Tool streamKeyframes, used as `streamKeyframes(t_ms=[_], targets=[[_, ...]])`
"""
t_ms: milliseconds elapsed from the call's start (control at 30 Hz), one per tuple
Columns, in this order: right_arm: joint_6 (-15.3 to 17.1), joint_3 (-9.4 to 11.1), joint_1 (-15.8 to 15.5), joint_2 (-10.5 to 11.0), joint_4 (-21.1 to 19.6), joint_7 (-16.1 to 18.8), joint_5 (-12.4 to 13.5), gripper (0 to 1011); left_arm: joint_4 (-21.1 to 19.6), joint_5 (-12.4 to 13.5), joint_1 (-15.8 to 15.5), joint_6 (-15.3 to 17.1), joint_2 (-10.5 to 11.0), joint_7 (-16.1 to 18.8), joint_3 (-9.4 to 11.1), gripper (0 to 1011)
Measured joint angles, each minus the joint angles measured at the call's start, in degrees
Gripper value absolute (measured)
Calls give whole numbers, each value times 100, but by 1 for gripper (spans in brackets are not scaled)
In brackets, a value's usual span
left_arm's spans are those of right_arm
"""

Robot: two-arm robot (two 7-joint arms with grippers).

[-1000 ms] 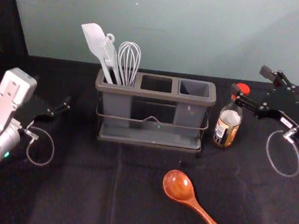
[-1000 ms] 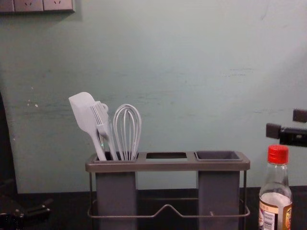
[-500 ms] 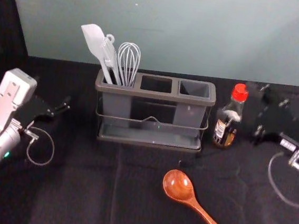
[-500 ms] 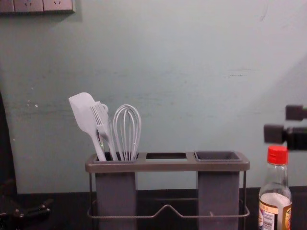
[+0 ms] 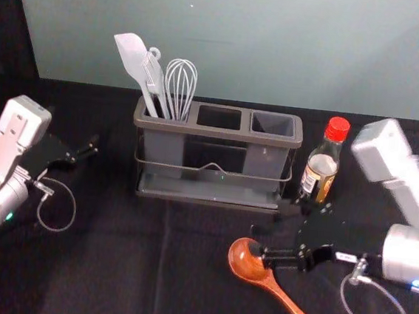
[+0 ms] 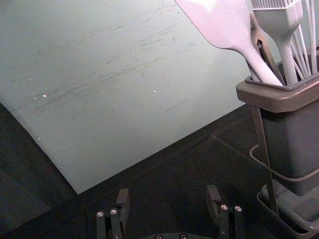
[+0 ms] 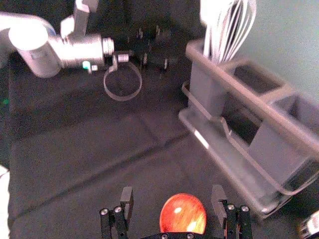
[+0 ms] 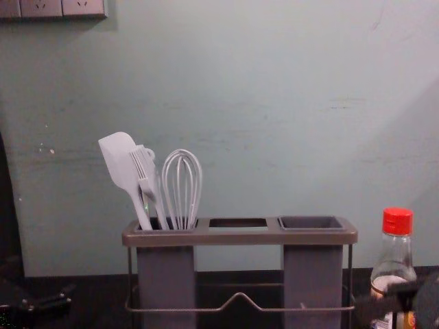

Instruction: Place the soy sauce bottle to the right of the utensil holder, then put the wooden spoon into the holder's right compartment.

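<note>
The soy sauce bottle [image 5: 321,168] stands upright to the right of the utensil holder [image 5: 218,132], a small gap between them. In front lies the wooden spoon [image 5: 284,301], bowl toward the holder. My right gripper [image 5: 269,228], open, hangs over the bowl end; in the right wrist view the spoon's bowl [image 7: 183,214] shows between the fingers of the right gripper [image 7: 173,195]. The holder's right compartment [image 5: 273,124] is empty. Parked at the left, my left gripper [image 5: 84,152] is also seen in the left wrist view, where the left gripper [image 6: 168,196] is open and empty.
A spatula [image 5: 134,57], a brush and a whisk [image 5: 180,87] stand in the holder's left compartment, rising above its rim. A wall [image 5: 243,41] closes off the back. The dark cloth [image 5: 110,266] stretches out left of the spoon.
My right gripper has moved away from above the bottle, toward the front and left, over the spoon's bowl. The bottle, spoon and left arm stayed where they were.
</note>
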Motion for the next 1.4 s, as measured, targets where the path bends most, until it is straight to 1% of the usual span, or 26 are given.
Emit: streamKeyframes(t_ms=[67,100,167,200,267,300,367,400,600,700,933,1400], targets=[[216,-140,128,-43,59,-4,-31,1004,0,0,0,0,0,0,0,1005],[377,-266,242,-84,125,-3,-59,1004,0,0,0,0,0,0,0,1005],[547,-400,362,-135,209,-1,-88,1004,0,0,0,0,0,0,0,1005],[701,-514,467,-186,288,-4,-117,1004,0,0,0,0,0,0,0,1005],[827,-641,568,-235,379,-14,-153,1004,0,0,0,0,0,0,0,1005],[948,-743,663,-285,462,-37,-190,1004,0,0,0,0,0,0,0,1005],[1058,-837,747,-336,531,-71,-226,1004,0,0,0,0,0,0,0,1005],[1149,-921,826,-385,600,-115,-260,1004,0,0,0,0,0,0,0,1005],[1387,-1151,1023,-521,798,-215,-385,1004,0,0,0,0,0,0,0,1005],[1443,-1210,1060,-574,880,-258,-429,1004,0,0,0,0,0,0,0,1005],[1498,-1234,1104,-676,1049,-351,-515,1004,0,0,0,0,0,0,0,1005],[1557,-1272,1196,-865,1371,-265,-552,1004,0,0,0,0,0,0,0,1005]])
